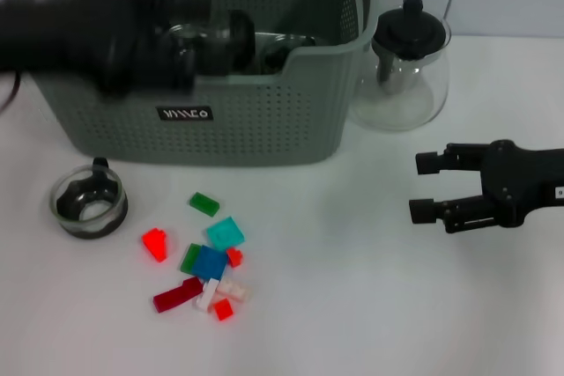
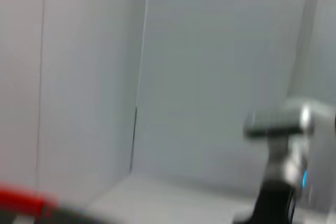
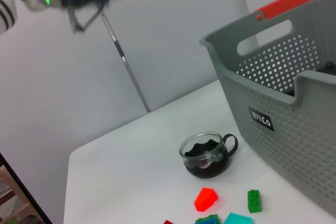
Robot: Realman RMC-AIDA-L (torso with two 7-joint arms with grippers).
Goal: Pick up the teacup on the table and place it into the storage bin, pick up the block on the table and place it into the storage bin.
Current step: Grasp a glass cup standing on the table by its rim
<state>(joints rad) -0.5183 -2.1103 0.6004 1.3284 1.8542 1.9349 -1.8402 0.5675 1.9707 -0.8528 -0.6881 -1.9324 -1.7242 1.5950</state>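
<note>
Left gripper [image 1: 233, 40]: blurred above the storage bin's interior; its grasp cannot be told. Teacup [image 1: 88, 203]: clear glass, dark inside, standing on the white table [image 1: 352, 305] before the storage bin [image 1: 238, 121], a grey-green perforated plastic basket with a black logo label, writing illegible. Blocks [image 1: 210, 263]: scattered coloured plastic pieces. Teapot [image 1: 406, 72]: glass, black lid, beside the bin. Right gripper [image 1: 425, 187]: fingers spread apart, empty.

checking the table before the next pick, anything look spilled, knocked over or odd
Nothing stands out. The teacup stands upright on the table left of the loose blocks, the glass teapot is upright beside the storage bin, and nothing is spilled. The left claw is over the bin; the right claw hovers open.
</note>
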